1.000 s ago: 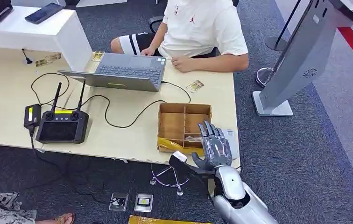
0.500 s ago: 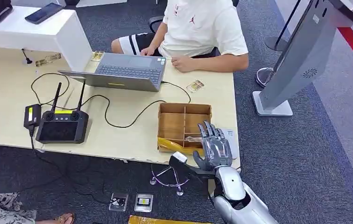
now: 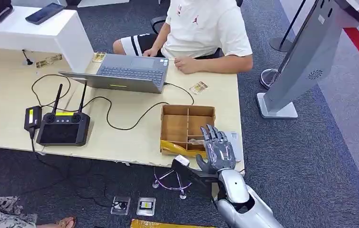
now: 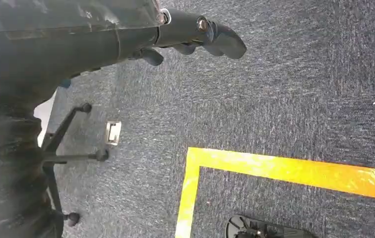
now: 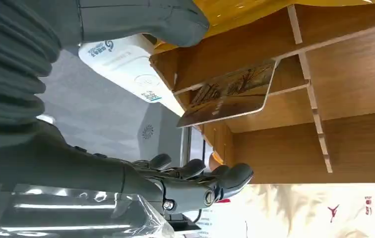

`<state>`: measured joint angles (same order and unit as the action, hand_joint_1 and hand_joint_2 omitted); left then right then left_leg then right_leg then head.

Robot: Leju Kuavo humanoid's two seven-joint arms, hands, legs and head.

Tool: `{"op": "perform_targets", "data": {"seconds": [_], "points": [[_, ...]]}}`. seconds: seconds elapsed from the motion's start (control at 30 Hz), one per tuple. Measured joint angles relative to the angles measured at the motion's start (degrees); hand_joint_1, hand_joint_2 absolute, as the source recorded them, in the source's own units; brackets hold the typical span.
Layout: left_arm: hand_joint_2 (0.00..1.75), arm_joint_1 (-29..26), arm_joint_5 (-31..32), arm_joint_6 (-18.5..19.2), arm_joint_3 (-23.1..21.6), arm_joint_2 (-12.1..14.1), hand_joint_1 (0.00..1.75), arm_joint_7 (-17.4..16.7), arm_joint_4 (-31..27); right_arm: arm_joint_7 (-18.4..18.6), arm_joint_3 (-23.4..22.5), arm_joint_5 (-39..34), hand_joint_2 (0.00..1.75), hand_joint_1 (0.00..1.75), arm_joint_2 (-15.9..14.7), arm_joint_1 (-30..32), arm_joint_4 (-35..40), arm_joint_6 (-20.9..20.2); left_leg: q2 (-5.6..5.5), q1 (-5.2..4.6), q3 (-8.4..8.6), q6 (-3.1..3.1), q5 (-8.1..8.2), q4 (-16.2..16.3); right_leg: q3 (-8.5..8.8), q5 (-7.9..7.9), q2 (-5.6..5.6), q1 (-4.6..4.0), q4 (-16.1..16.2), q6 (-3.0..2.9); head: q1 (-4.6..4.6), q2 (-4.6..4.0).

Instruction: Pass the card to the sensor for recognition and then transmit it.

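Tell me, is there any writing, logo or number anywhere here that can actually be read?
None reads clearly.
Small white card reader: blue logo and print, too blurred.
Person's white T-shirt: small red figure logo, other red print too small to read.
Yellow label on black antenna controller: too small.
Patterned card in wooden divided box: a picture, no legible text.

the right hand (image 3: 219,152) covers most of the white sensor (image 3: 234,138) beside the wooden box (image 3: 177,124); the card (image 5: 232,94) print is too blurred to read.
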<state>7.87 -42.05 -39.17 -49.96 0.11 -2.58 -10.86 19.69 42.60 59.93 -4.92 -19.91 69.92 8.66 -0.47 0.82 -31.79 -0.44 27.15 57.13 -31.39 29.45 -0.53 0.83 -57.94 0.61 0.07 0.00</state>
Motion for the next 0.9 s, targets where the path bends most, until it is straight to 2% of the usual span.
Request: {"op": "perform_targets", "data": {"seconds": [0.47, 0.5, 0.53, 0.6, 0.9], "points": [[1.75, 0.1, -0.6, 0.0, 0.0, 0.0, 0.0, -0.3, 0.0, -2.4, 0.7, -1.6, 1.75, 0.4, 1.6, -3.0, -1.7, -0.3, 0.0, 0.0, -0.01, 0.0, 0.0, 0.0, 0.0, 0.0, -0.02, 0.0, 0.0, 0.0, 0.0, 0.0], [1.75, 0.1, -0.6, 0.0, 0.0, 0.0, 0.0, -0.4, 0.0, -2.5, 0.8, -1.7, 1.75, 0.45, 1.6, -3.1, -1.8, -0.3, 0.0, 0.0, -0.01, 0.0, 0.0, 0.0, 0.0, 0.0, -0.02, 0.0, 0.0, 0.0, 0.0, 0.0], [1.75, 0.1, -0.6, 0.0, 0.0, 0.0, 0.0, -0.4, 0.0, -2.5, 0.8, -1.7, 1.75, 0.59, 1.7, -3.2, -2.0, -0.3, 0.0, 0.0, -0.01, 0.0, 0.0, 0.0, 0.0, 0.0, -0.02, 0.0, 0.0, 0.0, 0.0, 0.0], [1.75, 0.1, -0.6, 0.0, 0.0, 0.0, 0.0, -0.4, 0.0, -2.5, 0.8, -1.8, 1.75, 0.63, 1.9, -3.3, -2.3, -0.3, 0.0, 0.0, -0.01, 0.0, 0.0, 0.0, 0.0, 0.0, -0.01, 0.0, 0.0, 0.0, -0.02, 0.0], [1.75, 0.1, -0.8, 0.0, 0.0, 0.0, 0.0, -0.4, 0.0, -2.7, 1.5, -2.3, 1.75, 0.61, 2.7, -4.2, -4.5, -1.6, 0.0, 0.0, -0.01, 0.0, 0.0, 0.0, 0.0, 0.0, -0.01, 0.0, 0.0, 0.0, 0.0, 0.0]]}}
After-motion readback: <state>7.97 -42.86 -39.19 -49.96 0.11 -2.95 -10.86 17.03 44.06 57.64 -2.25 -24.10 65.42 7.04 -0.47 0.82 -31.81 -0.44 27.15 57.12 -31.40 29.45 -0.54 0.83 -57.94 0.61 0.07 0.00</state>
